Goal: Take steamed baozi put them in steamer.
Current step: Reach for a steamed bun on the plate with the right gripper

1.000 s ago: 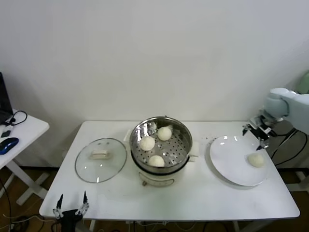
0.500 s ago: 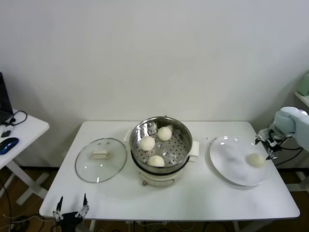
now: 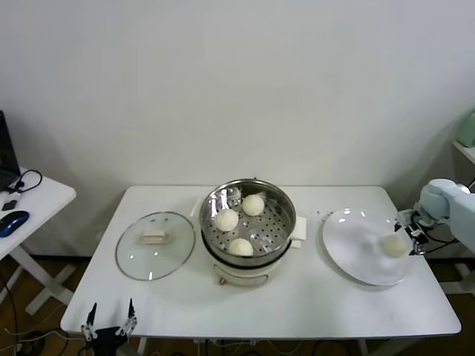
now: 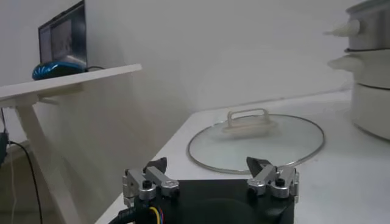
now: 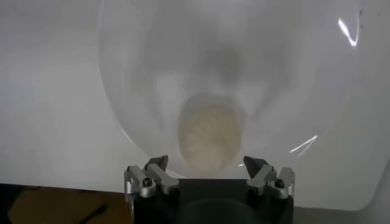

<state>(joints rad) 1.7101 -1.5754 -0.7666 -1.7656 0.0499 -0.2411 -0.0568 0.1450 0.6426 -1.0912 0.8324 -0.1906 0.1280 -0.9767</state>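
Three steamed baozi already sit in the steamer at the centre of the head view, spread apart on its perforated floor so a fourth has room. One bun is left, lying on the right part of the white plate at the right of the frame.

I have the right gripper at the plate's far right edge, just beside that bun. In the right wrist view its fingers stand spread wide with the bun centred between them and not yet touched, which I read as lining up for the grasp. I judge the next move needs a gentle closing, since soft dough would dent or slip off the smooth plate.

My left gripper waits at the lower left of the head view, by the front corner of the surface, fingers apart and holding nothing. The glass lid lies flat to the left of the steamer, out of the way of loading.
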